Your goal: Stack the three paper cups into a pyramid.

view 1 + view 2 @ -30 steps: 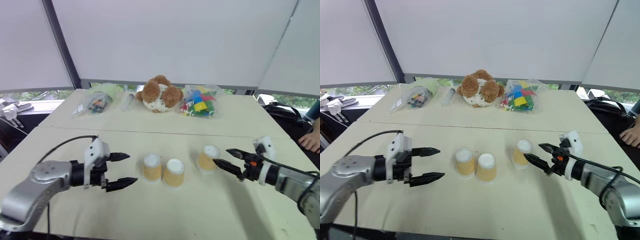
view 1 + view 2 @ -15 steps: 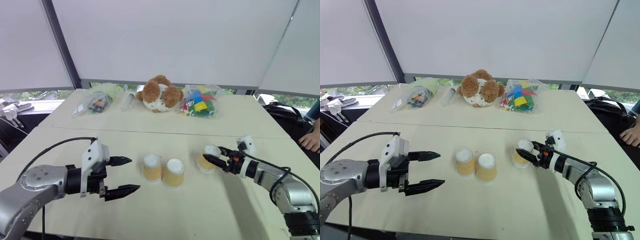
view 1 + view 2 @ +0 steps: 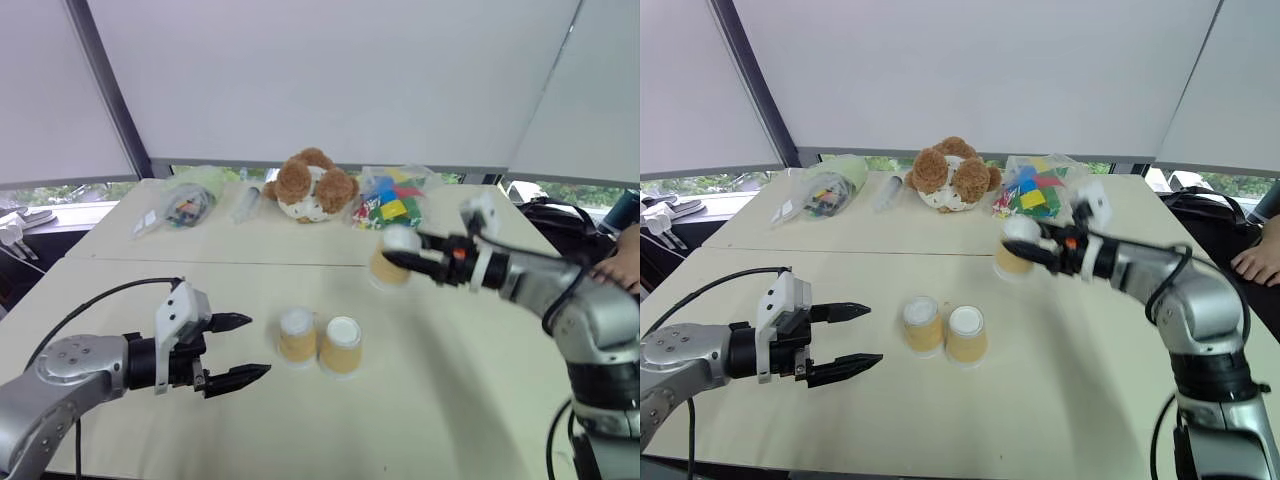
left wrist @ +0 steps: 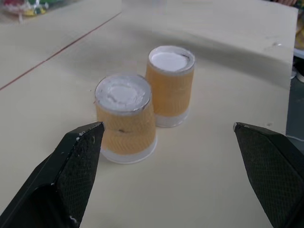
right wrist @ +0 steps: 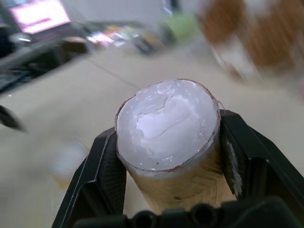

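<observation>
1. Pale blinds hang behind a cream desk (image 3: 470,400), which has a seam running across it from side to side.
2. Along the desk's far edge sit a clear bag of small items (image 3: 183,203), a brown teddy bear (image 3: 306,185) and a bag of coloured blocks (image 3: 392,201).
3. Two paper cups (image 3: 320,338) stand upside down, white bases up, touching side by side on the near half of the desk, about midway between its left and right edges.
4. In the left wrist view these two appear as a pair, one just behind the other, between the black fingers (image 4: 71,161).
5. The left gripper (image 3: 236,349) hovers just left of the pair, its fingers spread wide and holding nothing.
6. The right gripper (image 3: 400,254) is raised above the desk over the seam, to the right of the standing pair, with its fingers clamped on the third paper cup (image 3: 390,258).
7. The right wrist view shows this cup base-up, pinched on both sides near its base.
8. A person's hand (image 3: 620,262) rests at the right edge.
</observation>
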Controlling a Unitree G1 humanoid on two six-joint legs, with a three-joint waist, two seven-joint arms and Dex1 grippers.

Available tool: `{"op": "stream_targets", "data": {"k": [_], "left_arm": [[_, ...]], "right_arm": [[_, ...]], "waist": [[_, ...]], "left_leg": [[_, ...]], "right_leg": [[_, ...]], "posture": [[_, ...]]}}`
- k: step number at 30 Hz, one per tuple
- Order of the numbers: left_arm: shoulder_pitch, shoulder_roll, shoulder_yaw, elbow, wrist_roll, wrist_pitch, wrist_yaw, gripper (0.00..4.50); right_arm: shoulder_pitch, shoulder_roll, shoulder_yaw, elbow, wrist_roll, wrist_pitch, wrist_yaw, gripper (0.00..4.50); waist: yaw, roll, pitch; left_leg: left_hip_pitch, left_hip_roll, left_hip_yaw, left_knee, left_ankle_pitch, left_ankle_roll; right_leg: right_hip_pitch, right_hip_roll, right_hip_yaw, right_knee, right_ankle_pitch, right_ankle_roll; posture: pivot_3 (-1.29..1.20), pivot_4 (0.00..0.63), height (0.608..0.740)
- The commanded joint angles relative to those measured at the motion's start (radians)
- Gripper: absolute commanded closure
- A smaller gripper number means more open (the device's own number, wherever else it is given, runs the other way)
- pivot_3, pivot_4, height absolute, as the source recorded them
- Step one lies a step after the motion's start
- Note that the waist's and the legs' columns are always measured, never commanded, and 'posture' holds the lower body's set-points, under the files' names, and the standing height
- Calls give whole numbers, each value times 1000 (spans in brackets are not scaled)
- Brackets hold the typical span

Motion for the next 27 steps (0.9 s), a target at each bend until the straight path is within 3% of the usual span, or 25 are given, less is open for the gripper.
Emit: {"op": "stream_targets", "data": {"k": [1, 9, 27], "left_arm": [[20, 9, 54, -18, 3, -16, 8, 0], [75, -11, 70, -62, -2, -16, 54, 0], [67, -46, 23, -84, -2, -16, 121, 0]], "right_arm": [[-43, 48, 35, -90, 111, 156, -61, 2182], [-30, 123, 124, -160, 143, 251, -127, 2182], [-40, 145, 233, -62, 17, 143, -63, 2182]], "waist": [[0, -1, 0], [-1, -1, 0], [-3, -1, 0]], "left_leg": [[0, 0, 0, -1, 0, 0], [-7, -1, 1, 0, 1, -2], [-7, -1, 1, 0, 1, -2]], "right_leg": [[0, 0, 0, 0, 0, 0], [-6, -3, 0, 0, 0, 0], [-7, -2, 0, 0, 0, 0]], "posture": [[0, 150, 740], [0, 150, 740], [0, 150, 740]]}}
